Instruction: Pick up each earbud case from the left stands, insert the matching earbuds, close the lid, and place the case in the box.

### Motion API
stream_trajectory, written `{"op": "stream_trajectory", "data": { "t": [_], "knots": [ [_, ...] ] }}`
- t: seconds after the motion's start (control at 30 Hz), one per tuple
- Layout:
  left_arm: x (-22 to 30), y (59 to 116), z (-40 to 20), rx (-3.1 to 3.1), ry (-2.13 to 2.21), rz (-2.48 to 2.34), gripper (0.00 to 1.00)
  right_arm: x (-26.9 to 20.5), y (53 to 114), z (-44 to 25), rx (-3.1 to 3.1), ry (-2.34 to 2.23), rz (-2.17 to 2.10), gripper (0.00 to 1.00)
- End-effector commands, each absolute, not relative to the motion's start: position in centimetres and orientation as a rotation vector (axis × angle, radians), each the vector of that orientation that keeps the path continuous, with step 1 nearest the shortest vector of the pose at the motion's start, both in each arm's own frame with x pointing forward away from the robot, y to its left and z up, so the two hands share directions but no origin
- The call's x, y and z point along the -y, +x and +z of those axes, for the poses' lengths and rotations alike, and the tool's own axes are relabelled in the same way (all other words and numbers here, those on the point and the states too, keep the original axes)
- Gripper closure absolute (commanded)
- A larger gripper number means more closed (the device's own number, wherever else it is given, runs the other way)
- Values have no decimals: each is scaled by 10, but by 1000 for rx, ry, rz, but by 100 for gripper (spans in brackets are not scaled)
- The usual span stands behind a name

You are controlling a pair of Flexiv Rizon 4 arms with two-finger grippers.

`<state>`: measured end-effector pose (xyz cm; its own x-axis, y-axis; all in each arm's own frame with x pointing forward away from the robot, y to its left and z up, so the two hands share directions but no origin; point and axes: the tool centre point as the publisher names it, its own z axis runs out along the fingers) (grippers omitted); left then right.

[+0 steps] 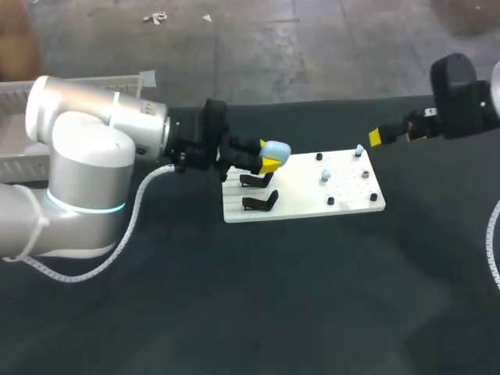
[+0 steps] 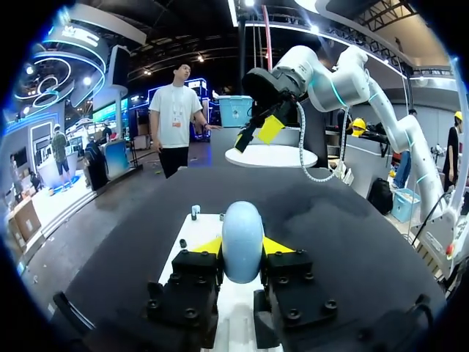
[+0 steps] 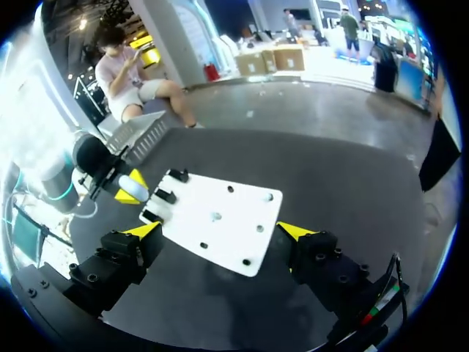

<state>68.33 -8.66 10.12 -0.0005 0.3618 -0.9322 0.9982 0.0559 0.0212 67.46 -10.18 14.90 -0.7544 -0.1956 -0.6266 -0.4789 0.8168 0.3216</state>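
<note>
Earbud case point(image 1: 275, 149), pale blue and rounded, sits clamped in the left claw point(image 1: 267, 154), whose yellow tips press on it from both sides; the left wrist view shows it upright between the fingers point(image 2: 277, 246). It is held above the left end of a white board point(image 1: 305, 197) lying on the dark desk point(image 1: 234, 297), just over the three black stands point(image 1: 258, 180) there. Two small pale-blue earbuds point(image 1: 326, 176) stand on the board's right half among black pegs. The right claw point(image 1: 377, 137) hovers beyond the board's far right corner, apart from it, with its fingers spread wide and nothing between them; from its own wrist view the board lies ahead of it.
</note>
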Motion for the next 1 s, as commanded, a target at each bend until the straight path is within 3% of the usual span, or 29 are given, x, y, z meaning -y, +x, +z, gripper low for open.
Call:
{"op": "stream_trajectory", "data": {
  "t": [0.03, 0.53, 1.0],
  "knots": [
    [107, 695, 102, -1486, 1446, -950, 100, 88, 675, 148, -2400, -524, 680, 0],
    [145, 698, 115, -1410, 1475, -972, 100, 35, 674, 132, -2409, -647, 781, 0],
    [145, 674, 122, -1341, 1518, -995, 100, 31, 686, 134, -2407, -656, 780, 0]
  ]
}}
